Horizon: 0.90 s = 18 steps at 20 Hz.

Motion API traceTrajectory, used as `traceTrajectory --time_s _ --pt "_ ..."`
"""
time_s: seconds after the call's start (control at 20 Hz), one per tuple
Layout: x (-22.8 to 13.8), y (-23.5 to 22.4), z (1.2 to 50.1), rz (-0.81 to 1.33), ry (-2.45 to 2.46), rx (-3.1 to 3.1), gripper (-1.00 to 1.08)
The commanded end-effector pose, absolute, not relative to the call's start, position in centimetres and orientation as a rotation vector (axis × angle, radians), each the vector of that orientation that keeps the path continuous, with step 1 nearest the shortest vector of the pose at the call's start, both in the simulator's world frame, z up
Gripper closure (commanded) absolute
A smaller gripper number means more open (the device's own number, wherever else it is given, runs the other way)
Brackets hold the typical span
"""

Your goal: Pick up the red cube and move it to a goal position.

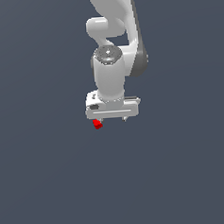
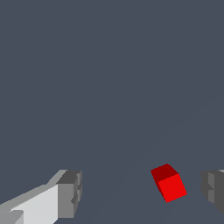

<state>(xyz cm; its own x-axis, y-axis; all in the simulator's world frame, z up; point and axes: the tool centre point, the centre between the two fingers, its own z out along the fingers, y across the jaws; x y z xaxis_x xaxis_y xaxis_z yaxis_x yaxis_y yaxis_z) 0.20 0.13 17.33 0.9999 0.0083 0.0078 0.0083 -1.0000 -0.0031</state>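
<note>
The red cube (image 1: 97, 125) is a tiny bright red block on the plain dark grey floor (image 1: 52, 184). In the exterior view it shows just below the left end of my white gripper (image 1: 112, 119), which points down over it. In the wrist view the cube (image 2: 169, 183) lies between my two grey fingertips (image 2: 70, 194), much closer to one of them and touching neither. It sits turned at an angle to the fingers. My gripper (image 2: 142, 192) is open wide and holds nothing.
The white arm (image 1: 113, 33) rises behind the gripper in the exterior view. Nothing else shows on the dark grey floor, and no goal marker is in view.
</note>
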Motion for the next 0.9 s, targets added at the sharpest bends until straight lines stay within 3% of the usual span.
traceTrajectory --time_s 0.0,0.85 --pt "0.2 0.1 17.3 -0.012 -0.013 -3.138 -0.92" --pt "-3.7 -2.6 11.7 -0.008 -0.243 -3.130 -0.92"
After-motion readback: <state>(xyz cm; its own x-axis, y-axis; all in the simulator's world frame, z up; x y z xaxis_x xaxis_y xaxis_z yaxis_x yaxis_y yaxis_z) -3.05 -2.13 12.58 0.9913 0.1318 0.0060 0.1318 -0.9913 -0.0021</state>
